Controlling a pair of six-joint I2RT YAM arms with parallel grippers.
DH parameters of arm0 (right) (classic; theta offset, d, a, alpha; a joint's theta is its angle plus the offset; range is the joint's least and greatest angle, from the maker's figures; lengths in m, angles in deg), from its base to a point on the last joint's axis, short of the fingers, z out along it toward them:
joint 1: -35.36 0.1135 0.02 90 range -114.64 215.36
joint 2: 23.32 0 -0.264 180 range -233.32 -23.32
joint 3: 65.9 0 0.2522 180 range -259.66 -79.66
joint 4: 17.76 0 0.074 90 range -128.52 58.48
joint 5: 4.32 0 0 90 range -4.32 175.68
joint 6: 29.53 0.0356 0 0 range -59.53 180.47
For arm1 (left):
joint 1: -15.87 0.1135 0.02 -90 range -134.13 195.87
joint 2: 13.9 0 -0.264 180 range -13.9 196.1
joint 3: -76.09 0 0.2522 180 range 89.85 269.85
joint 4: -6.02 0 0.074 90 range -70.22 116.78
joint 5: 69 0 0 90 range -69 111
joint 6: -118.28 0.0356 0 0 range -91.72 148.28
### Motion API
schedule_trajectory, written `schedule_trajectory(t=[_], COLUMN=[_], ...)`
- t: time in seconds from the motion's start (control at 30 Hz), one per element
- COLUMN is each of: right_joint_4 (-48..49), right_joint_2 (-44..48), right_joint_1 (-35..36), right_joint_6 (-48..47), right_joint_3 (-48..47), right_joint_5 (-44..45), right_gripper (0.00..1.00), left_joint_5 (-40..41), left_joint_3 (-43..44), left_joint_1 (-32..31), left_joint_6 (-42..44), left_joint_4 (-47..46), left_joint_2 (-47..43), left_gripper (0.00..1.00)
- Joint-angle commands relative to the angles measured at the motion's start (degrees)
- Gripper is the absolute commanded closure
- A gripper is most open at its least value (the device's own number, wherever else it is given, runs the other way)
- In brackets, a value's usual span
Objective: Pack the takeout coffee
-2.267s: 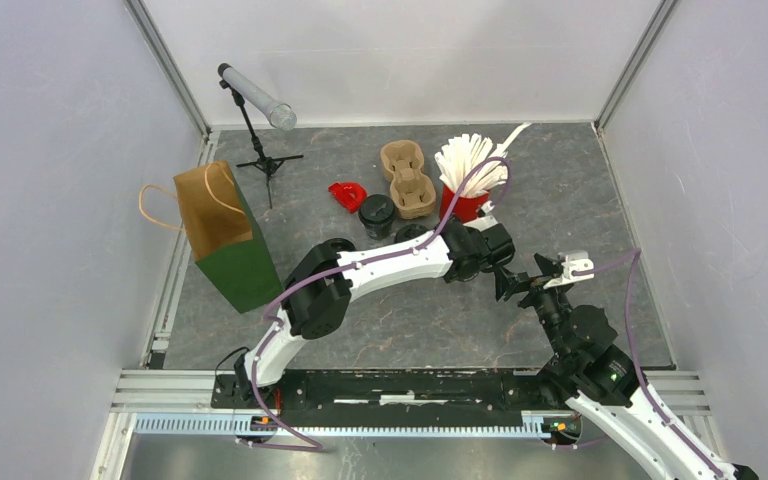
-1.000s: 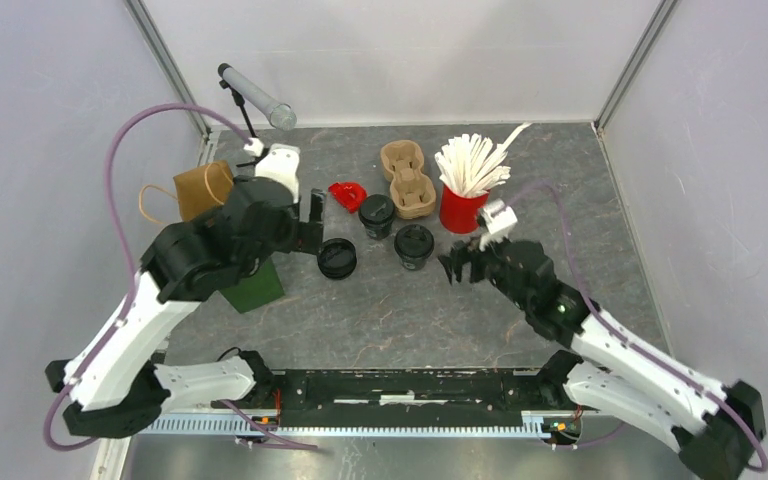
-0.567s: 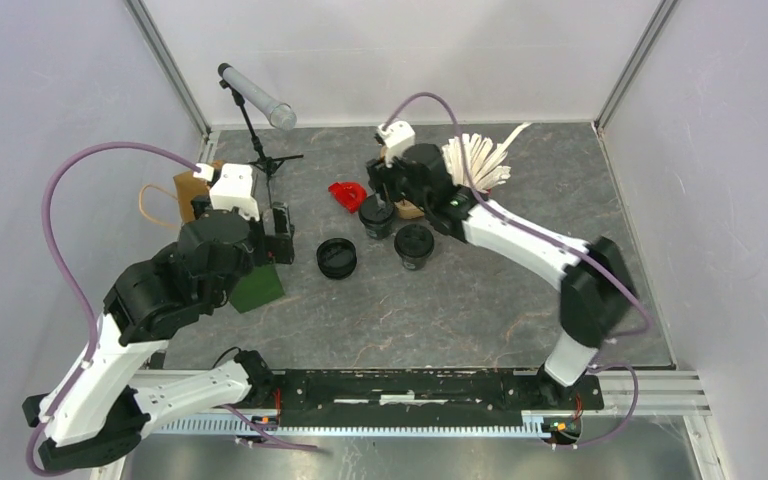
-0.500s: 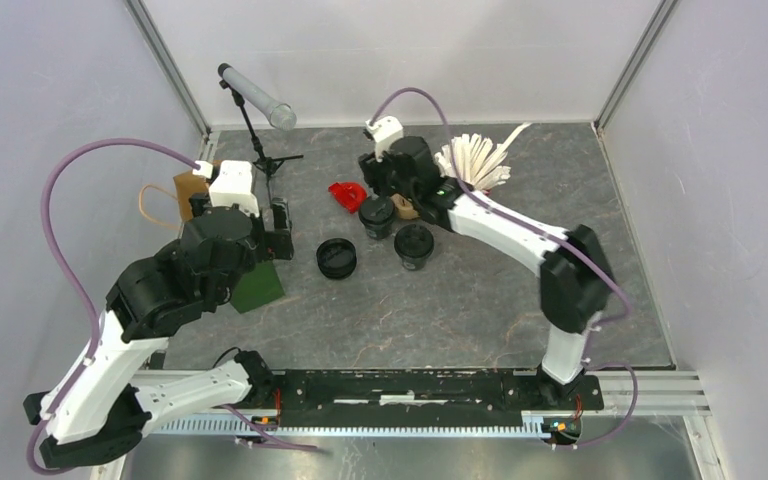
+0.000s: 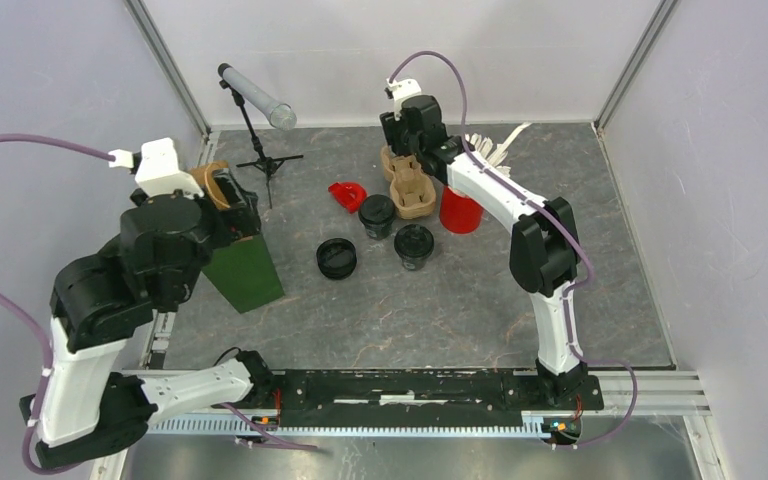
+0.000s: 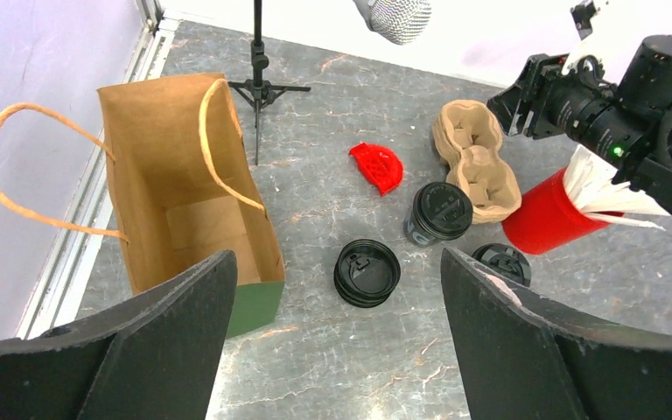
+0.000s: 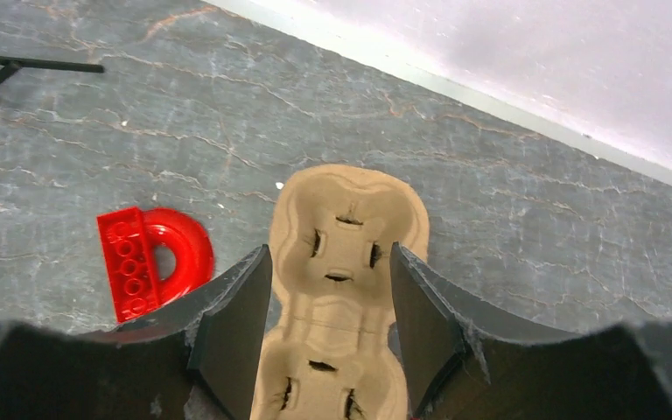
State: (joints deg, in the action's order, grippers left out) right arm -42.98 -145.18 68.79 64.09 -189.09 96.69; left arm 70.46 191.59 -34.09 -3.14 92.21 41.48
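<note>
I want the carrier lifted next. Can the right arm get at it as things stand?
Probably yes. The right end effector hangs over the far end of the carrier, jaws open astride it, and nothing lies on it. The black cup and red cup beside it stand clear of that end.

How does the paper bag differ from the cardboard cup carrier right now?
The paper bag stands upright with its mouth open; the cup carrier lies flat. The bag is taller, made of smooth paper, with loop handles and a green outer side; the carrier is low moulded pulp with two wells. The right gripper has its fingers on either side of the carrier; no gripper is at the bag. Both are brown and empty.
</note>
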Motion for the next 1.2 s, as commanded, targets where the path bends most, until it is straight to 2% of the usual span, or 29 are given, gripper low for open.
schedule_trajectory(t=[0.0, 0.23, 0.47, 0.7, 0.97, 1.17], right_joint_4=[-2.5, -6.2, -10.1, -10.5, -10.0, -10.6], right_joint_2=[-1.9, -6.2, -5.9, -4.9, -6.2, -6.1], right_joint_1=[-0.5, -0.8, -0.8, -0.8, -0.8, -0.8], right_joint_6=[0.9, 2.0, 4.0, 4.7, 4.5, 5.0], right_joint_3=[-2.3, -5.3, -4.1, -1.5, -1.7, -1.2], right_joint_5=[-0.1, -0.3, 1.9, 1.1, 2.6, 2.7], right_gripper=[0.42, 0.44, 0.45, 0.47, 0.43, 0.43], left_joint_5=[2.1, -1.5, -0.5, -0.2, -0.8, -1.0], left_joint_3=[0.7, 0.6, 1.3, 2.0, 2.1, 2.7], left_joint_1=[0.1, 0.2, 0.1, 0.1, 0.1, 0.1], left_joint_6=[-4.5, -4.1, -4.2, -3.6, -3.6, -3.2], left_joint_4=[0.6, 1.2, 3.0, 3.9, 3.9, 3.8], left_joint_2=[-0.8, -0.3, -1.4, -1.8, -1.3, -1.0], left_gripper=[0.07, 0.08, 0.07, 0.07, 0.06, 0.06])
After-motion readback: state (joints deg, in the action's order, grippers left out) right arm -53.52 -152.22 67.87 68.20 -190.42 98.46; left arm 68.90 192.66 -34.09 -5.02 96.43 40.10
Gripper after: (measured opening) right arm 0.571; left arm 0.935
